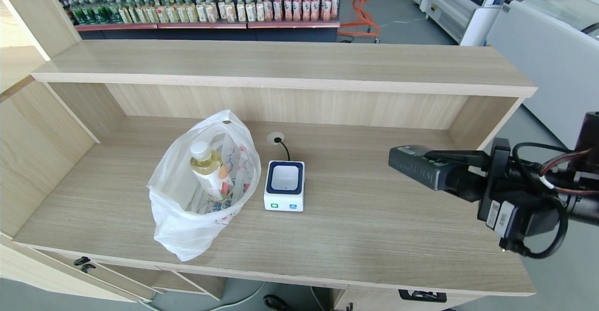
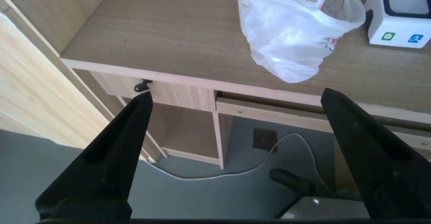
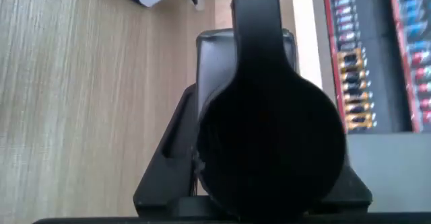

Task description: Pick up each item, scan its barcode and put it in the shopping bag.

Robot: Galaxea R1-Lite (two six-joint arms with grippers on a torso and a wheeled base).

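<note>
A white plastic shopping bag (image 1: 187, 227) stands open on the left of the wooden counter (image 1: 374, 236), with a yellow drink bottle (image 1: 210, 170) upright inside it. The white barcode scanner (image 1: 284, 184) sits just right of the bag. My right gripper (image 1: 435, 168) is above the counter's right end, shut on a dark grey container (image 1: 414, 163) that points left toward the scanner. In the right wrist view the dark container (image 3: 269, 136) is seen end-on. My left gripper (image 2: 236, 157) hangs open out in front of the counter's front edge, with the bag (image 2: 289, 35) and scanner (image 2: 401, 15) beyond it.
A raised wooden ledge (image 1: 281, 63) and side walls enclose the counter on three sides. The scanner's cable (image 1: 283, 149) runs to a hole behind it. Drink shelves (image 1: 210, 9) and freezers (image 1: 538, 35) stand in the room behind.
</note>
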